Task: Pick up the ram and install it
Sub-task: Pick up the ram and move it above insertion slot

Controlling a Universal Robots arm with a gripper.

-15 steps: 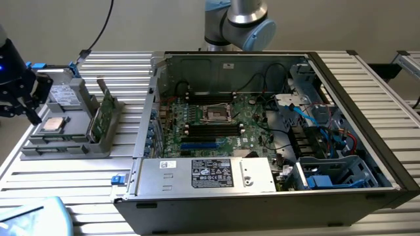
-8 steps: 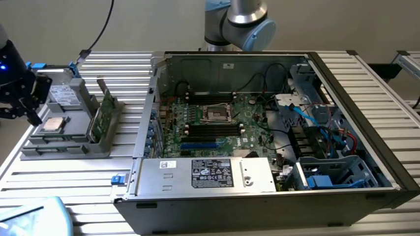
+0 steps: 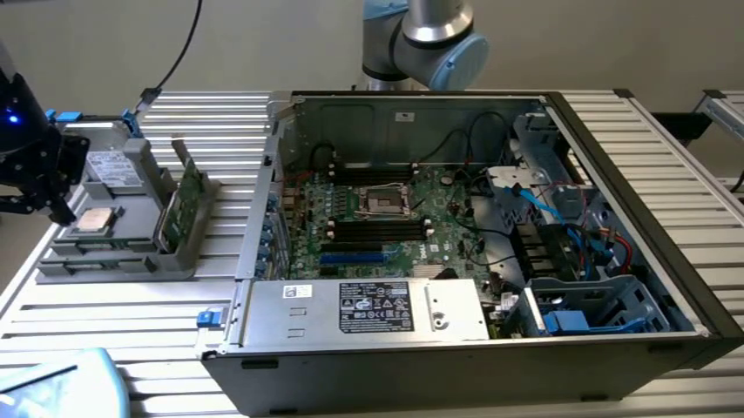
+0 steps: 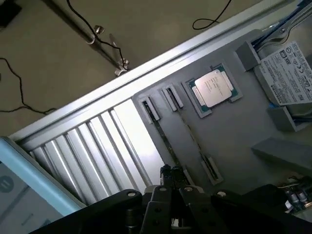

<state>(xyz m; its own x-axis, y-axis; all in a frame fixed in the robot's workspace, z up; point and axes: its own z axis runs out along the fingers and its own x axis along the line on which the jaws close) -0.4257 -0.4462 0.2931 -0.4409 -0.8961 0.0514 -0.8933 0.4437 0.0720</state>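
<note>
Grey tray point(image 4: 234, 131) holds ram point(image 4: 160, 139) edge-up; hand point(image 4: 171, 171) by its end (grip state unclear).

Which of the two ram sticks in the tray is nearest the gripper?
The ram farther from the processor: the gripper is at its end; the other stick runs beside the processor.

Count on site: one robot arm point(image 3: 424, 35) with one gripper point(image 4: 171, 171); one open computer case point(image 3: 348, 374); one motherboard point(image 3: 448, 205); one power supply point(image 3: 291, 313). On the board: one processor socket point(image 3: 382, 200) and two banks of black memory slots point(image 3: 369, 228). One grey parts tray point(image 4: 234, 131) carries one processor chip point(image 4: 213, 88), one labelled drive point(image 4: 290, 73), one upright green card point(image 3: 172, 213) and two long narrow slots point(image 4: 151, 111).
</note>
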